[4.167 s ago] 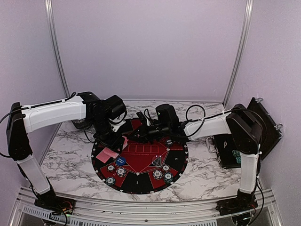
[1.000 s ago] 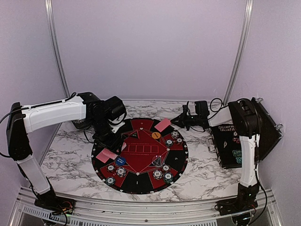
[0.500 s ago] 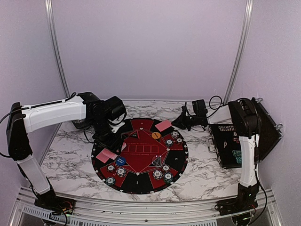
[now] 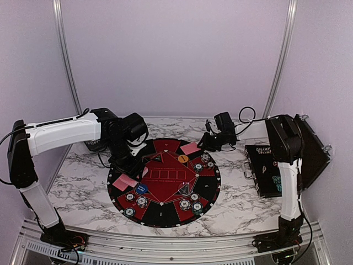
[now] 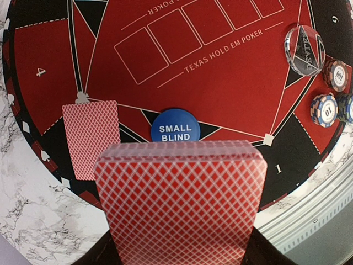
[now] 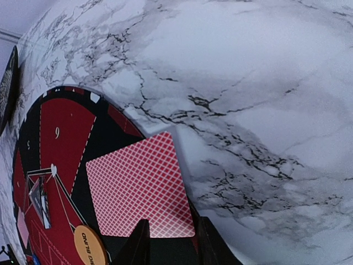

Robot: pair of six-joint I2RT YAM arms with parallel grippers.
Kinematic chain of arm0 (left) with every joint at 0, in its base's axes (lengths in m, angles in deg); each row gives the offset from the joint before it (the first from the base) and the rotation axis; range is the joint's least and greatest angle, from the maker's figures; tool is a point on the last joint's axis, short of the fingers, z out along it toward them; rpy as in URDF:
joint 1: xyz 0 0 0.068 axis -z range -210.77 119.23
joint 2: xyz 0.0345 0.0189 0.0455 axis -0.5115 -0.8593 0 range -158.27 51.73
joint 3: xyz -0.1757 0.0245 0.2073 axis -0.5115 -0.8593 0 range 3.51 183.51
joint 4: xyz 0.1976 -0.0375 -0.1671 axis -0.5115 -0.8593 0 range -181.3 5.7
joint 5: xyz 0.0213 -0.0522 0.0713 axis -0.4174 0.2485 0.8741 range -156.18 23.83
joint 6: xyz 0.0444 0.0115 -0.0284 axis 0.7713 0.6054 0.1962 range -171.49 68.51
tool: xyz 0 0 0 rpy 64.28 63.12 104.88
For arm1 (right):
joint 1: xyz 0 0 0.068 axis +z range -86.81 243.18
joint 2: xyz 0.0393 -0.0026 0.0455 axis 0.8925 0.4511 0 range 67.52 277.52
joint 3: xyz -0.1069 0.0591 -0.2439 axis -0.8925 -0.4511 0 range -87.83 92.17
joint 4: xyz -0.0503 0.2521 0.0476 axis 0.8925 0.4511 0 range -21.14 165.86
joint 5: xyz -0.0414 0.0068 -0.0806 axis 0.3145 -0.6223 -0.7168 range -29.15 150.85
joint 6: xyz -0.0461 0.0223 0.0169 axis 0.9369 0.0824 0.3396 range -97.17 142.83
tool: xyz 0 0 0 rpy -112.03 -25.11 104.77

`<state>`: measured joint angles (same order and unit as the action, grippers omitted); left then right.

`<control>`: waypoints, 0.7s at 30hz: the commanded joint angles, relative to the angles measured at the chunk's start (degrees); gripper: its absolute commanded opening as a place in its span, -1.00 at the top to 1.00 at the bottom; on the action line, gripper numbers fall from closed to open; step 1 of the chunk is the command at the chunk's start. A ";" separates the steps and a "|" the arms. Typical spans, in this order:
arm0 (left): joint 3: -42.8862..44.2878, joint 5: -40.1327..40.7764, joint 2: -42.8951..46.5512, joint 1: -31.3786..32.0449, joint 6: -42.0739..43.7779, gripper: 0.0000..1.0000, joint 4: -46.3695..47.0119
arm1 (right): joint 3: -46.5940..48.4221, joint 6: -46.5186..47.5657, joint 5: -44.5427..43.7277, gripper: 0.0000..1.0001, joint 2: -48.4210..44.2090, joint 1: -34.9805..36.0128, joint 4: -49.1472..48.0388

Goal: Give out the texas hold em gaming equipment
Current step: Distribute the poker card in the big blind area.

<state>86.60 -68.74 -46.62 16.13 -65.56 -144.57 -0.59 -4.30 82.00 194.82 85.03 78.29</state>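
Here, a single red-backed playing card [image 6: 140, 185] lies flat in the lower left of the right wrist view, on the rim of the round black-and-red mat [image 6: 55, 118]. Its near edge is just beside the parted fingers [image 6: 140, 243] of the right gripper [image 6: 173, 229], by which nothing is grasped. A stack of red-backed cards [image 5: 179, 201] is clenched by the left gripper [image 4: 132, 157], filling the lower middle of its wrist view.

— What's resting on the surface [image 4: 83, 182] on your feed?
— I see white marble with dark veins, and a round black-and-red mat [image 4: 162, 215] lying flat on it.
— Anything else?
— A black case [image 4: 267, 172] sits right of the mat, near its rim but not touching.
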 commanded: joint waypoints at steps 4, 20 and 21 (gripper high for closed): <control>0.85 -0.72 -0.17 0.30 0.24 -0.05 -1.30 | 2.45 4.74 -7.39 0.25 -3.62 0.56 7.64; 1.72 -0.68 -0.35 0.82 -0.13 -0.05 -1.32 | -9.62 1.35 -1.01 -0.25 -20.61 1.00 2.86; 1.79 -0.68 -0.42 0.88 -0.23 -0.05 -1.29 | -11.38 0.61 0.11 -0.27 -22.09 1.19 1.75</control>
<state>86.64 -68.81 -46.62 16.41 -65.60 -144.59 -7.04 -0.89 77.23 177.71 85.53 83.71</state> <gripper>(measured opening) 0.671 0.618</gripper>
